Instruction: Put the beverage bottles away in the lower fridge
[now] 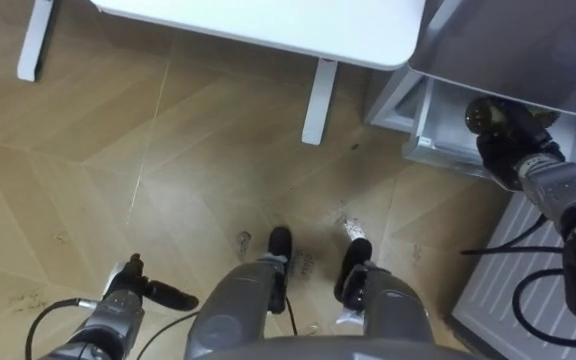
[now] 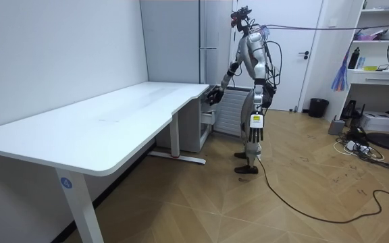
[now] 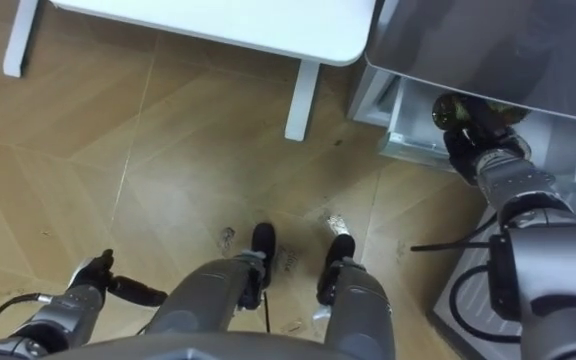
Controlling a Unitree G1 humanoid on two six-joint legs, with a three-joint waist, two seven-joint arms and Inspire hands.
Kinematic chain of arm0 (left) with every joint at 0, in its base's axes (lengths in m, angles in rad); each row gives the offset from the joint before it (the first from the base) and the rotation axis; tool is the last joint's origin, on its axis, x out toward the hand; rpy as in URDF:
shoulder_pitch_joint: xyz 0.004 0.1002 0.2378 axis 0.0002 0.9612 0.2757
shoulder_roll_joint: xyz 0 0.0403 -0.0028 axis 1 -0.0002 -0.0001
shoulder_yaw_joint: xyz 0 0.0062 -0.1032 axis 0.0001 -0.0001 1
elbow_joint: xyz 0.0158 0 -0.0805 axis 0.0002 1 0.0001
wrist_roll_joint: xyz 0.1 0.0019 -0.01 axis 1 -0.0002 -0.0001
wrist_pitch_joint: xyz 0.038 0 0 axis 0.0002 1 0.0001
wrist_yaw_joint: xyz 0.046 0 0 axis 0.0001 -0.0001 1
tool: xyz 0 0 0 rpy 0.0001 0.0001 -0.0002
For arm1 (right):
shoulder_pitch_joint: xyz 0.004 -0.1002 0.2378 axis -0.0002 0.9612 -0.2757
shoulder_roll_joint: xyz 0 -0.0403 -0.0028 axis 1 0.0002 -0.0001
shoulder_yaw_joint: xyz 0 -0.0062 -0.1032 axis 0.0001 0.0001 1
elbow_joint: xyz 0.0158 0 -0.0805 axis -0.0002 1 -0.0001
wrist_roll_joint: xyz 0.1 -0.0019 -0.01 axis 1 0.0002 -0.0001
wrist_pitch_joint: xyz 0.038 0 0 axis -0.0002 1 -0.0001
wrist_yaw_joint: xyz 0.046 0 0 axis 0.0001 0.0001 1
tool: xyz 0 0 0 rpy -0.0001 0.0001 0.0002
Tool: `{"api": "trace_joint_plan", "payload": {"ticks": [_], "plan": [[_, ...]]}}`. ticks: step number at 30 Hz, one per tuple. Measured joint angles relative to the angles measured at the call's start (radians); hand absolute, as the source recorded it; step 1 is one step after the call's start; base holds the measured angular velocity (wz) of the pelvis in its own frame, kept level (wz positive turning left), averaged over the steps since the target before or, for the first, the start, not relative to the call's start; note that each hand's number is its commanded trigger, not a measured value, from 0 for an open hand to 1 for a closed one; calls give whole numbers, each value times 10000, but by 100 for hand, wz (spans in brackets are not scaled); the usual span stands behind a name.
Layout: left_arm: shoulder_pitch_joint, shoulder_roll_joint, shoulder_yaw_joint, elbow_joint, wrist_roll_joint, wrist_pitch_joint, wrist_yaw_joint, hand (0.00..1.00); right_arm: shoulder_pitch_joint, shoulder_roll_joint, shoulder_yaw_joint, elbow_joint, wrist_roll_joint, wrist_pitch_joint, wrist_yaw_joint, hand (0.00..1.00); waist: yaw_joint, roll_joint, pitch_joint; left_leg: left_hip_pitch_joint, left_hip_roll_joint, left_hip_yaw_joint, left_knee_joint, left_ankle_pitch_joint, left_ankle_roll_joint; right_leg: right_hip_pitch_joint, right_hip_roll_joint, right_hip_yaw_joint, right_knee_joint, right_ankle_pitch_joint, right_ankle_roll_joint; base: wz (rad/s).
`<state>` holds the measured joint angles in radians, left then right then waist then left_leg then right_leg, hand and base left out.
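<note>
A dark drink bottle (image 1: pixel 487 114) is seen at the upper right of the frame, being let go by the right hand (image 1: pixel 503 152), whose fingers are opening. It is at the open lower fridge drawer (image 1: pixel 423 125), under the grey fridge front (image 1: pixel 528 40). The bottle is judged not yet released, so this placing is nearly done but not finished. The left hand (image 1: pixel 128 292) hangs relaxed and empty at the lower left. Whether more drinks are left cannot be told

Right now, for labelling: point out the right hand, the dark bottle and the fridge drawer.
right hand (image 3: pixel 471 146): right eye view, back of hand.
dark bottle (image 3: pixel 456 106): right eye view, rounded end.
fridge drawer (image 3: pixel 409 138): right eye view, white front wall.
</note>
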<state>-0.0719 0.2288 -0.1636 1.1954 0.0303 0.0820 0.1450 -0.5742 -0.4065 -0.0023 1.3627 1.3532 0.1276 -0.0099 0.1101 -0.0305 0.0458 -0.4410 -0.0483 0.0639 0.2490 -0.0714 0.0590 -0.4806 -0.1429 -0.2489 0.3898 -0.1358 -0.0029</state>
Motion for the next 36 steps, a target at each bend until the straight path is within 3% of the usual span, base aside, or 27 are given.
{"api": "trace_joint_plan", "payload": {"ticks": [7, 16, 19, 21, 23, 28, 32, 36], "plan": [[15, -4, -54, -31, -407, 7, 1, 0, 231, -11, 142, 0, -150, 36, 125, 0, -86, 134, -80, 424, 2, -110, -118, 0, 0, 559, 81, -40, -290, 59, 86, 3], [52, 33, 31, -64, -401, 23, 24, 0, 938, -20, 163, 4, -285, 39, 489, 0, -242, 142, -117, 1186, 49, -124, -355, -7, -1, 1527, 232, -190, -819, 97, 129, 5], [81, 61, 264, -72, -384, 10, 17, 0, 1287, -20, 8, -2, -287, 28, 577, 0, -290, 114, -165, 1583, 59, -98, -514, -20, -23, 1966, 328, -184, -1118, 163, 134, -5], [147, 102, 438, -84, -371, -1, 16, 0, 1580, -20, -30, -3, -312, 26, 609, 0, -294, 72, -259, 1832, 106, -89, -574, -48, -59, 2302, 410, -192, -1393, 249, 135, -4], [295, 221, 441, -188, -379, -11, 13, 0, 1894, -21, -73, -9, -462, 16, 808, 0, -332, -12, -334, 2190, 165, -4, -673, -94, -96, 2649, 474, -181, -1553, 292, 119, -10], [753, 209, 508, -419, -338, -23, -94, 0, 2337, -19, -300, -34, -710, 0, 1042, 0, -537, -17, -354, 2949, 223, 17, -778, -270, -157, 3460, 626, -75, -1902, 299, 124, -8], [1124, 203, 912, -600, -174, -28, -105, 0, 2844, -19, -686, -56, -716, -73, 1218, 0, -550, -115, -433, 3354, 303, 140, -814, -395, -207, 3876, 708, -23, -2079, 300, 115, -10], [1519, 152, 1383, -782, 73, -13, -104, 0, 3240, 4, -1053, -82, -992, -60, 1211, 0, -721, -224, -449, 3729, 341, 142, -842, -488, -245, 4320, 762, -37, -2222, 248, 115, -1]]}}
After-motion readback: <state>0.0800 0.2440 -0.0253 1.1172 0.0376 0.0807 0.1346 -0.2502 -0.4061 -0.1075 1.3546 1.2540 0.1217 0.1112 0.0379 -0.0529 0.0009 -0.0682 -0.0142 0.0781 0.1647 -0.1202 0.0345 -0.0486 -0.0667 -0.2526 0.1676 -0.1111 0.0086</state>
